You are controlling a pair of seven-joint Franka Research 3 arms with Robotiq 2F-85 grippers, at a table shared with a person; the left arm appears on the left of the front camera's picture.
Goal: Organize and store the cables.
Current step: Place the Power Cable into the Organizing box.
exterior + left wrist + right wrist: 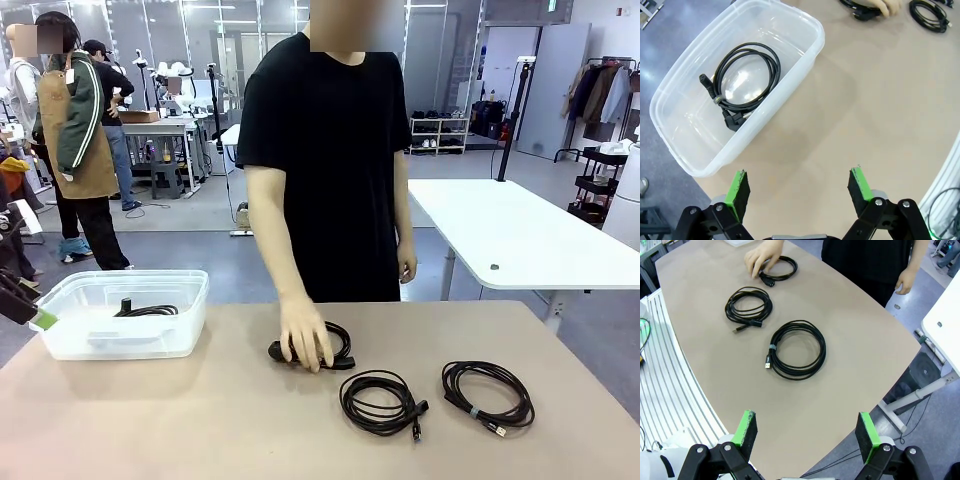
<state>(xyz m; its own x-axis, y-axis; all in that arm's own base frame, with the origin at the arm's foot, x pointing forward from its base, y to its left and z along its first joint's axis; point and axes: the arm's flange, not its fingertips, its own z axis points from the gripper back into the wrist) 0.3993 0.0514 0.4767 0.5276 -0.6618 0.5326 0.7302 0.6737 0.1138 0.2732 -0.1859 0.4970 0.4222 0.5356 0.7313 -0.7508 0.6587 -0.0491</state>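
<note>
Worktop (200, 420): three loose cables (350, 405) on its right half, apart from the bin.
Bin (120, 338): stored coil (774, 67) lies flat inside, with room to spare.
Person's hand (305, 340): resting on the hand-covered coil (343, 338); leave that one.
Banded coil (819, 349): well ahead of the right gripper (806, 422), fingers spread and empty; likely pick. Descend straight and pinch the bundled strands at the band.
Left gripper (800, 181): fingers spread, empty, near the bin.

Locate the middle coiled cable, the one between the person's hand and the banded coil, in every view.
Front view: the middle cable lies lower centre, right of the person's hand.
Left wrist view: top right corner, just beyond the hand.
Right wrist view: upper left, below the hand.
Shared landmark: the person's hand resting on the neighbouring cable.
</note>
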